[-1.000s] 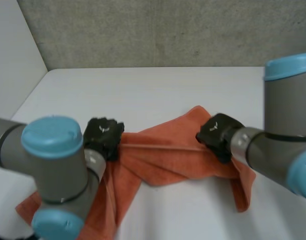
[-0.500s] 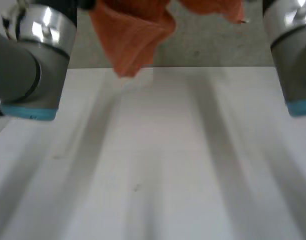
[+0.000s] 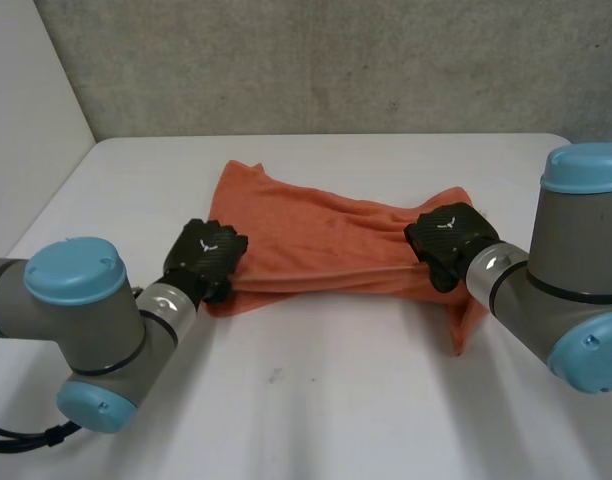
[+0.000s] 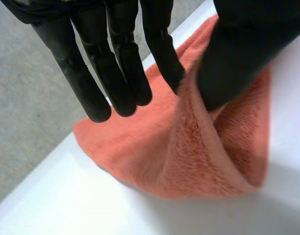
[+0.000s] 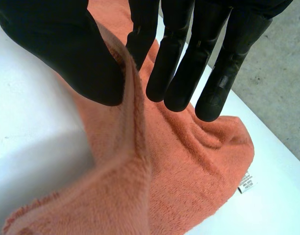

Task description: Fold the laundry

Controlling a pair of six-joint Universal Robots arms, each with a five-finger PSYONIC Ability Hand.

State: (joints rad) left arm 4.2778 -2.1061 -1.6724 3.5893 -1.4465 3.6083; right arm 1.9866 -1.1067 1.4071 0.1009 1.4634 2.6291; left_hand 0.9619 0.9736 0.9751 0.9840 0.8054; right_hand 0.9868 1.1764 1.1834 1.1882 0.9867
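- Grey concrete wall [image 3: 316,60] backs a white counter [image 3: 316,400], and a plain white side wall [image 3: 26,100] stands at the left.
- An orange towel [image 3: 316,240] lies across the middle of the counter, stretched in a loose band between the two arms. Its far left corner is spread flat toward the concrete wall.
- The left robot hand [image 3: 208,258] sits at the towel's near left corner. In the left wrist view its straight fingers [image 4: 120,73] and thumb [image 4: 238,58] pinch a raised fold of the cloth between them.
- The right robot hand [image 3: 448,240] sits at the towel's right end. In the right wrist view a ridge of towel rises between its thumb and the nearest of its straight fingers, and is pinched there.
- Past the right robot hand, the towel's end trails toward the near edge of the counter, beside the right arm [image 3: 546,300].
- A small white label [image 5: 245,182] shows at the towel's edge beyond the right fingertips, lying on the counter.
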